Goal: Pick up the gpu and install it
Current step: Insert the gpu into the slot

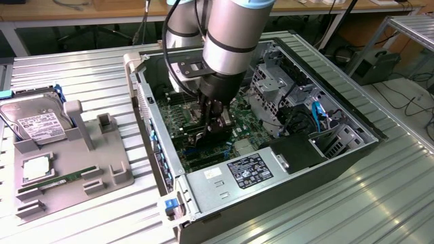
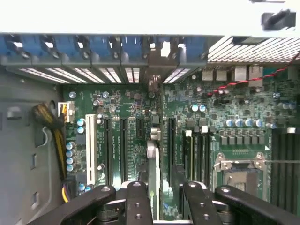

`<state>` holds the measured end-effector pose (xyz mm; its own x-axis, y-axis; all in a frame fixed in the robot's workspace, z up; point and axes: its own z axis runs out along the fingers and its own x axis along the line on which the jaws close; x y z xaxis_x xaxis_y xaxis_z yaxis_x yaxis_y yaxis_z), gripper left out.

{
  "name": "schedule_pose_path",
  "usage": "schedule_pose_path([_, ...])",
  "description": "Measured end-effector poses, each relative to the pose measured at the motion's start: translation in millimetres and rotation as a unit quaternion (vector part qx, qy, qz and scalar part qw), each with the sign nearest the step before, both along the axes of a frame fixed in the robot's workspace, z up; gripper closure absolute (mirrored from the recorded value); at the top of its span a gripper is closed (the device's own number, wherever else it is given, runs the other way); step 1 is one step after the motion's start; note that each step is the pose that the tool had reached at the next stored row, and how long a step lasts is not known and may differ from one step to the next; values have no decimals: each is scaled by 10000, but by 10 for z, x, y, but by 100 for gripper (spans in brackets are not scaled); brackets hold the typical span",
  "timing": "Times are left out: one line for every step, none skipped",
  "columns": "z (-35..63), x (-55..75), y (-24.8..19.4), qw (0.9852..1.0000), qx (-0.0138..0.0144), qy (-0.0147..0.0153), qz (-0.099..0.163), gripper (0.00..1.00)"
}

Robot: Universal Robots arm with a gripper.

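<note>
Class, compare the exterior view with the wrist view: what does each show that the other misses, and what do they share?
The exterior view adds the hard drive and RAM stick on the grey tray beside the case. The wrist view adds the white expansion slot and the CPU socket. Both share the green motherboard and the claw holding the gpu above it.

The gpu (image 2: 153, 140) stands edge-on over the motherboard's (image 2: 136, 117) expansion slots.

The black two-fingered pincer (image 1: 218, 122) is reaching down through the open side of the black metal computer case (image 1: 352, 152), hemmed in between the grey perforated drive cage (image 1: 271, 86) and the case's slotted rear wall (image 1: 150, 127), above the green motherboard (image 2: 131, 136).
</note>
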<state>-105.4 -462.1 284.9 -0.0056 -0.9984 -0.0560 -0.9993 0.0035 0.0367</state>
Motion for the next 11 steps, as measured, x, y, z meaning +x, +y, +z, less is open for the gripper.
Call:
schedule_pose_path([0,-10,1,10000,1,-1,0,68])
schedule_pose_path([0,-18,1,10000,1,0,0,75])
schedule_pose_path([0,-21,2,10000,1,0,0,75])
schedule_pose_path([1,-21,1,10000,0,0,1,81])
schedule_pose_path([1,-21,1,10000,0,0,1,81])
schedule_pose_path([1,-22,1,10000,0,0,1,87])
schedule_pose_path([1,-22,1,10000,0,0,0,89])
schedule_pose_path([1,-22,1,10000,0,0,0,89])
schedule_pose_path([1,-22,1,10000,0,0,0,89])
schedule_pose_path([1,-22,1,10000,0,0,0,89])
schedule_pose_path([1,-22,1,10000,0,0,0,89])
